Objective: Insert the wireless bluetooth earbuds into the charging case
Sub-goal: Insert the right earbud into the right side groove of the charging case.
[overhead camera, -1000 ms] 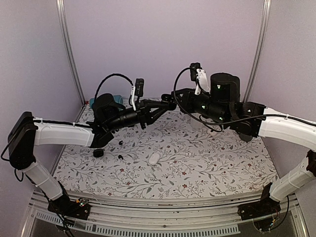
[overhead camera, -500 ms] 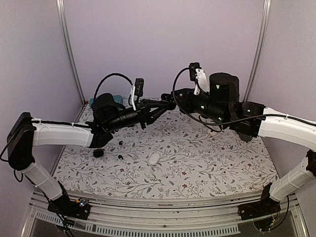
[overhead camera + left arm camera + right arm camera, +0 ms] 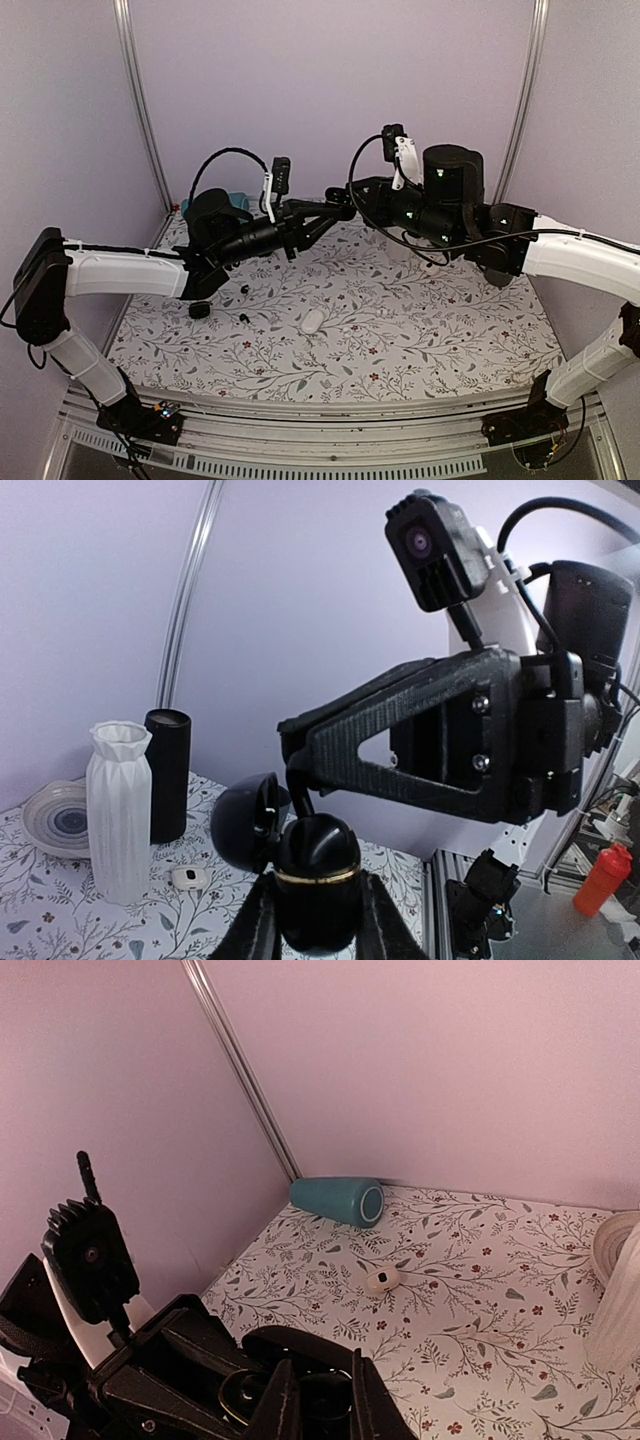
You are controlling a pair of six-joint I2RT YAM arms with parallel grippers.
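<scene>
My left gripper [image 3: 338,214] [image 3: 320,905] is shut on a glossy black charging case [image 3: 318,865] with a gold rim, held in the air over the back of the table. Its lid [image 3: 243,822] hangs open to the left. My right gripper [image 3: 360,198] [image 3: 325,1400] meets the case from the other side, with its fingers [image 3: 298,785] at the case's opening. The right gripper is shut on a small black earbud [image 3: 327,1405] just above the open case [image 3: 240,1395]. Two more black earbuds [image 3: 245,288] [image 3: 243,316] lie on the table.
A small black case [image 3: 200,310] and a white case [image 3: 313,321] lie on the floral mat. A teal cylinder [image 3: 340,1200] lies at the back left, with a white case [image 3: 381,1280] near it. A white vase [image 3: 118,810], a black tube [image 3: 168,775] and a plate [image 3: 58,818] stand at the back right.
The right gripper has stayed still against the case in the left gripper. The left arm has hardly moved.
</scene>
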